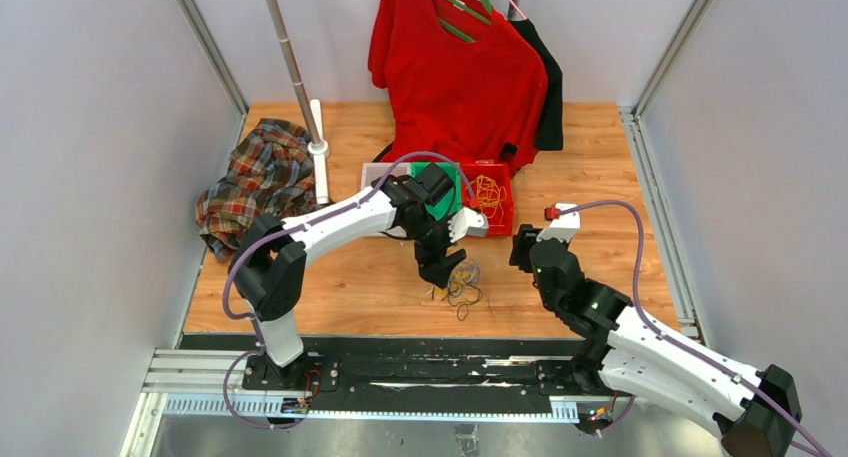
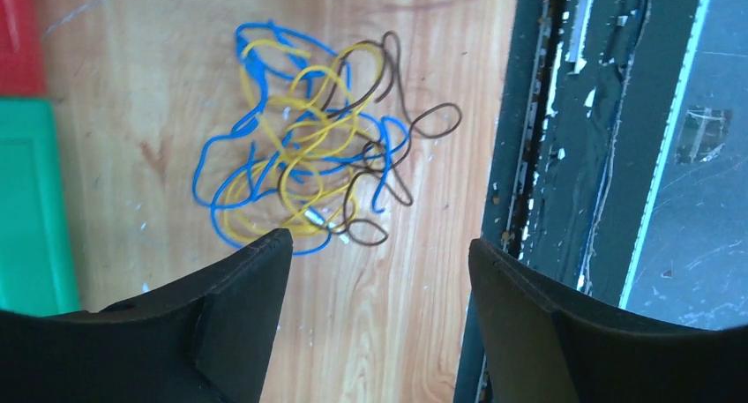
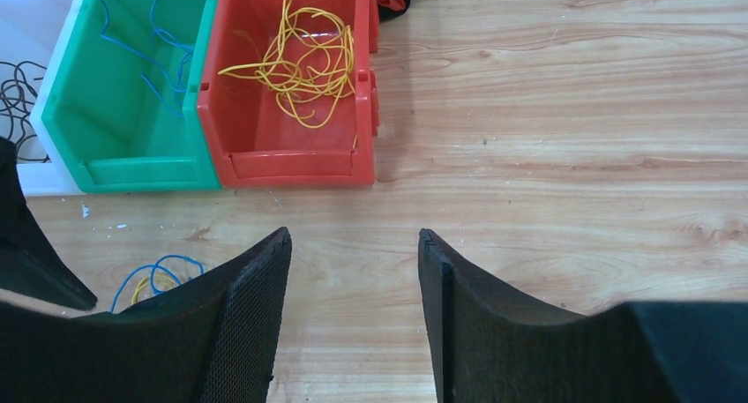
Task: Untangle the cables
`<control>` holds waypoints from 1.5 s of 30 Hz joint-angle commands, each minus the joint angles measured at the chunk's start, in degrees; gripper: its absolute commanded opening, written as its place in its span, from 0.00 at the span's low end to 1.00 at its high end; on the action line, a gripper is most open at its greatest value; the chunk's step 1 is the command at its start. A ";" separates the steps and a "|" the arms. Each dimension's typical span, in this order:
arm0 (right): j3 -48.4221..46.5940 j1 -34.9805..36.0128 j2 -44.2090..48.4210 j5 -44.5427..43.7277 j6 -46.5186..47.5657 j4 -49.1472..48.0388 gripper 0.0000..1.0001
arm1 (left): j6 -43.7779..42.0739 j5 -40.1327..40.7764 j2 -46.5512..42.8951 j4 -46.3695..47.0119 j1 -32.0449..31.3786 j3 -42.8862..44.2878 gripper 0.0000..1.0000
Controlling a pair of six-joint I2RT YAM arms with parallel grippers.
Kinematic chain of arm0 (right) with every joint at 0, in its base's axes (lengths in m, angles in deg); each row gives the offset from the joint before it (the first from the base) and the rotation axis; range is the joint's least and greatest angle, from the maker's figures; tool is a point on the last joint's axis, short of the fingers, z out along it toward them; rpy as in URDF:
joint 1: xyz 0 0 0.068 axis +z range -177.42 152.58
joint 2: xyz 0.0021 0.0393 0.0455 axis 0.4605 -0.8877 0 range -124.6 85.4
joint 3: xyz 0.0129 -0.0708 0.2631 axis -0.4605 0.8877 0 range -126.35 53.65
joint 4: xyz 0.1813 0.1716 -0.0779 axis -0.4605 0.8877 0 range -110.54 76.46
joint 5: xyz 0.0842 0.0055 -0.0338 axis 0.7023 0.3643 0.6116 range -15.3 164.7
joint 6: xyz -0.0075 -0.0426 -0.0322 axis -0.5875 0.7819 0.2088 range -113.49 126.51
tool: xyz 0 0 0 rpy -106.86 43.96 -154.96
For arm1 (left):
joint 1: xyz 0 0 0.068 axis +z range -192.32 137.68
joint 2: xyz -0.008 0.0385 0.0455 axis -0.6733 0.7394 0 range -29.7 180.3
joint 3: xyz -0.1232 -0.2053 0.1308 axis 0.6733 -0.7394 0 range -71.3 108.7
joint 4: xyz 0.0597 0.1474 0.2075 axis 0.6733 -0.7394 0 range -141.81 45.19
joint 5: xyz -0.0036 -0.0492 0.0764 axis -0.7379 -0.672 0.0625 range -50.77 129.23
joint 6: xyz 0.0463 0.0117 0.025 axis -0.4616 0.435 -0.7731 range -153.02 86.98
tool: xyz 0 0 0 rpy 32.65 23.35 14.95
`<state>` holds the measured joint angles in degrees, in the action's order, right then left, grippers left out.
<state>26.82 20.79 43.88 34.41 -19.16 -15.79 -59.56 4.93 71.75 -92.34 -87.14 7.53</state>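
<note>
A tangle of thin blue, yellow and dark brown cables (image 2: 313,160) lies on the wooden table near the front edge; it also shows in the top view (image 1: 463,282). My left gripper (image 2: 379,244) is open and empty, just above and beside the tangle, also in the top view (image 1: 440,269). My right gripper (image 3: 353,235) is open and empty over bare wood to the right of the tangle, in the top view (image 1: 522,249). A bit of the tangle (image 3: 159,275) shows at the left of the right wrist view.
A red bin (image 3: 295,160) holds yellow cable (image 3: 300,68). A green bin (image 3: 132,169) holds blue cable, and a white bin (image 3: 35,178) holds black cable. A red shirt (image 1: 455,72), a plaid shirt (image 1: 255,177) and a metal pole (image 1: 295,77) stand at the back. The black front rail (image 2: 564,156) borders the table.
</note>
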 commanded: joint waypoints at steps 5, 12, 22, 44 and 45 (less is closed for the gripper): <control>-1.33 -1.52 -1.46 -0.05 0.06 1.56 0.54 | -0.50 -2.26 1.92 9.95 -2.73 -2.45 0.72; -1.70 -2.29 -1.64 0.41 0.09 1.93 0.50 | -3.23 4.42 2.99 17.90 -2.81 -4.22 0.57; -3.04 -3.59 -1.47 1.87 1.33 1.84 0.24 | -3.88 2.34 -2.37 11.03 -2.99 -2.62 0.02; -10.08 2.82 -1.81 37.58 12.80 -17.54 0.74 | 1.94 10.78 -25.24 -7.93 -0.09 17.11 0.01; -10.66 4.35 -2.45 37.46 13.48 -18.82 0.74 | 2.16 11.27 -25.77 -7.89 -0.09 17.87 0.00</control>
<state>19.02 20.04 42.79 67.52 -8.85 -28.77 -59.67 14.22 48.47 -98.86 -87.18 21.56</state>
